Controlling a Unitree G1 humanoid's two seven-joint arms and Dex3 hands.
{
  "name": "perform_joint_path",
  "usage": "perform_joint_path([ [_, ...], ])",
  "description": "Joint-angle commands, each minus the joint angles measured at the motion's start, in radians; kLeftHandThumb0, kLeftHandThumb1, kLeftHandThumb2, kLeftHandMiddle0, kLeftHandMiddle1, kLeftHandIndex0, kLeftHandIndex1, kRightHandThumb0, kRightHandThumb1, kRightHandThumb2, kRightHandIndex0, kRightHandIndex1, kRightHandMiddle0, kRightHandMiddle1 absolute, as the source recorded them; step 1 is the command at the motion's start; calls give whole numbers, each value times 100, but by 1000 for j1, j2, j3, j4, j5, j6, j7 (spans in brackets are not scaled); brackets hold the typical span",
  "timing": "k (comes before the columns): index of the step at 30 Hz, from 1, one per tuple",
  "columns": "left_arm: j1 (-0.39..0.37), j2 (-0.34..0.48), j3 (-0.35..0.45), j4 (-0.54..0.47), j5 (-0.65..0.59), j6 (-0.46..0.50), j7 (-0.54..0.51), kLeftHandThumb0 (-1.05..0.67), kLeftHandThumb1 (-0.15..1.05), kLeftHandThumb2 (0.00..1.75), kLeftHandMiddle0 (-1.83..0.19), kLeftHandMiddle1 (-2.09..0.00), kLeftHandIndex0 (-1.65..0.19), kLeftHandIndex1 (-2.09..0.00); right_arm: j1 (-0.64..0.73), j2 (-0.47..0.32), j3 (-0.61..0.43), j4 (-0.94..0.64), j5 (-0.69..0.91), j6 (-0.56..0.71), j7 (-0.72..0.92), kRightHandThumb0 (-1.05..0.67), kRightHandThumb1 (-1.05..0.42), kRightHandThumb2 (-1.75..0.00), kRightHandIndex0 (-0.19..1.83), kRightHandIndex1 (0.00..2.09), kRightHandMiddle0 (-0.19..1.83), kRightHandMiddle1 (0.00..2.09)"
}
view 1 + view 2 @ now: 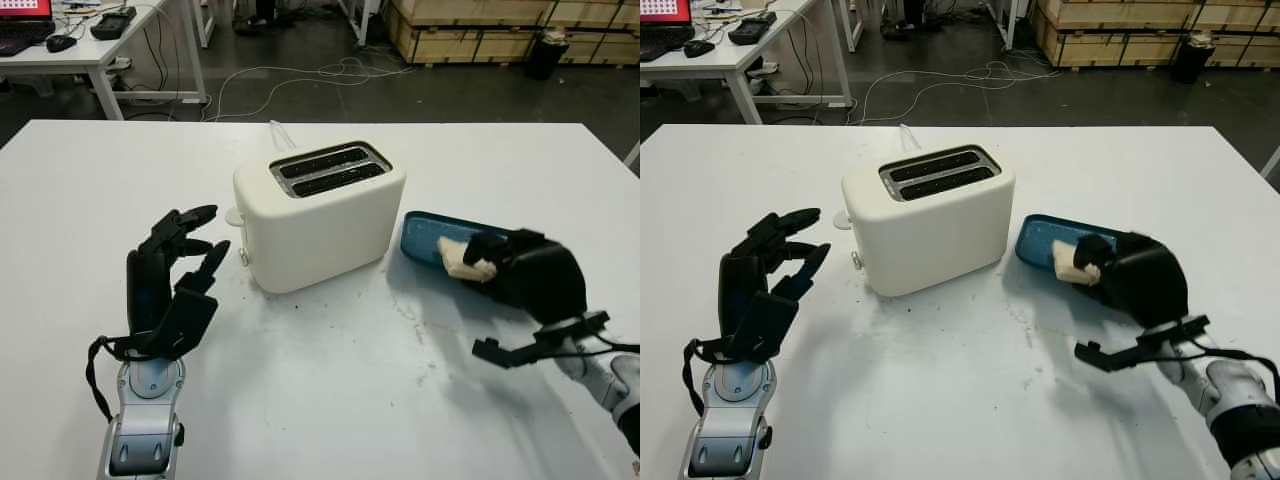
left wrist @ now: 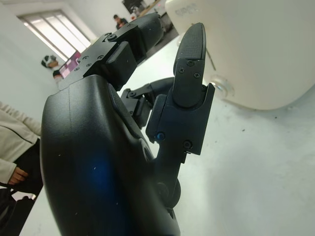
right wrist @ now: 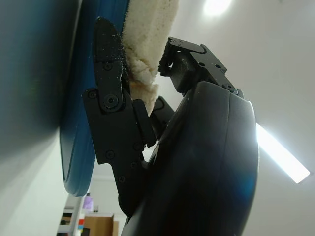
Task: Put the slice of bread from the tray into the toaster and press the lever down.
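Nearest the head camera, at the lower left, the left hand (image 1: 172,285) stands raised over the white counter (image 1: 330,400), wrist low and palm upright, its fingers (image 1: 190,222) extended toward the toaster and holding nothing. It sits just beside the toaster's left end, apart from it.

One cream toaster (image 1: 318,214) stands at the middle of the counter, upright, with two slots (image 1: 330,170) in its top, both showing dark. One lever knob (image 1: 234,215) projects from the end facing the left hand. A white cord (image 1: 280,133) runs off behind the toaster.

One blue tray (image 1: 425,235) lies just right of the toaster, near it but apart, long axis running away to the right.

One slice of bread (image 1: 462,260) is at the tray, in the grip of the right hand (image 1: 520,272). That hand reaches in from the lower right, back of the shell upward, over the tray's right part. In the right wrist view its fingers (image 3: 109,98) are clamped on the bread's edge from both sides, the blue tray close alongside. Whether the slice touches the tray or is clear of it cannot be told.
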State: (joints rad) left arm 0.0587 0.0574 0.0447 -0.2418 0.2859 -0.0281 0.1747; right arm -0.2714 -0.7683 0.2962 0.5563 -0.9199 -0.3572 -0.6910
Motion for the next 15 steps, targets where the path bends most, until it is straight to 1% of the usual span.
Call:
perform_joint_path([
  [1, -2, 2, -3, -13, 6, 9, 1, -45, 92, 19, -49, -114, -64, -44, -19, -19, -14, -18, 18, -12, 19, -61, -92, -48, 87, 175, 53, 175],
  [4, -4, 0, -3, -12, 6, 12, 3, -44, 92, 19, -49, -114, -64, -44, -27, -23, -19, -18, 21, -17, 32, -60, -92, -50, 86, 175, 54, 175],
  [7, -5, -3, -4, -16, 7, 20, 3, -43, 92, 19, -49, -114, -64, -44, -36, -24, -26, -10, 31, -41, 29, -58, -92, -45, 87, 175, 55, 175],
  [10, -6, -3, -5, -14, 2, 15, 2, -44, 92, 18, -48, -114, -64, -44, -37, -27, -30, -16, 31, -37, 59, -59, -92, -44, 87, 175, 56, 175],
  [15, -9, 0, -5, -9, 6, 6, 4, -45, 92, 19, -48, -114, -64, -44, -51, -32, -26, -4, 26, -44, 94, -59, -92, -48, 88, 175, 54, 175],
])
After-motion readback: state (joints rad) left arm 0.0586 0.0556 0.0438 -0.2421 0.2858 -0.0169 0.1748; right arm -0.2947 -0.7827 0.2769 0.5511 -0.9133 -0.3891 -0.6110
